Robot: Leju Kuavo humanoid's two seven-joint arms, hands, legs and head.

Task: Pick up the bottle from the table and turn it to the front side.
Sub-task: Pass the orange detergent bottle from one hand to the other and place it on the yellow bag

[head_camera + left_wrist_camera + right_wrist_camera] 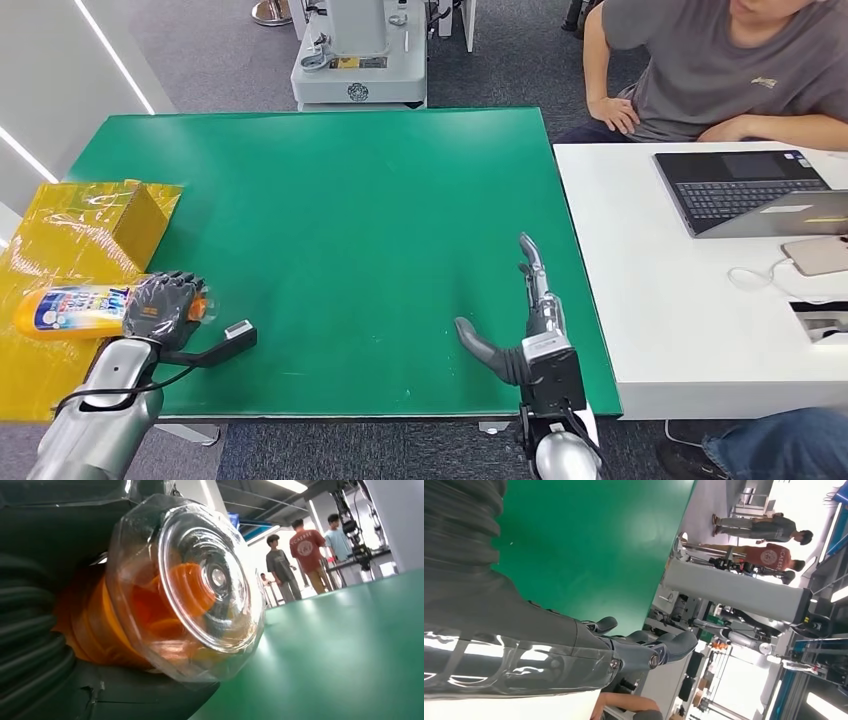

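While left hand (pixel 165 305) grips one bottle (pixel 75 308) by cap end, bottle lies sideways over yellow sheet (pixel 60 240) at green worktop's (pixel 330 220) left edge. Clear cap (pixel 200 585) shows close. Right hand (pixel 520 320) holds nothing, fingers straight, spread, over worktop. One laptop (pixel 750 190), one person (pixel 720 60) beside.

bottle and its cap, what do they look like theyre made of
Bottle: looks like glossy yellow plastic with a printed blue and white label; light glints off it. Cap: clear, hard-looking plastic, probably; the left wrist view shows an orange nozzle through it, with moulded rings and sharp reflections. It could be glass, but plastic seems likelier. The left hand grips the bottle near the cap.
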